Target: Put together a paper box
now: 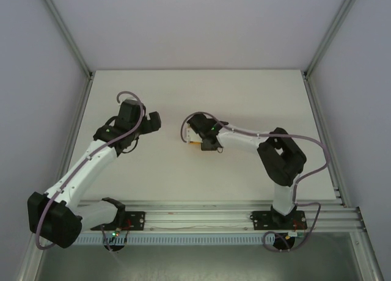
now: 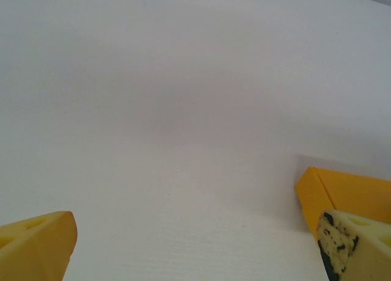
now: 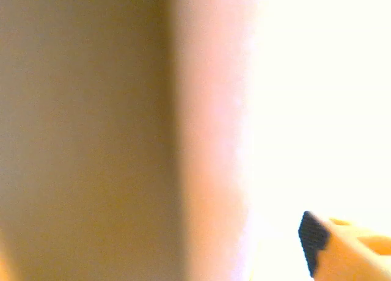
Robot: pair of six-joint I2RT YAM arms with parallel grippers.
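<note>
Paper box (image 1: 194, 143) mid-table, mostly covered by the right gripper (image 1: 196, 135).
An orange sliver peeks out beneath it; shape unreadable. Right gripper's hold: cannot tell, wrist view blurred. Left gripper (image 1: 153, 120) to its left, apart, fingers spread wide, empty, over white table (image 1: 256, 98).

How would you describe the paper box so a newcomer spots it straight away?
Look at the white table; near its middle sits the right gripper. The paper box shows as a small sliver just beneath that gripper, the sole orange thing among white and black.
</note>
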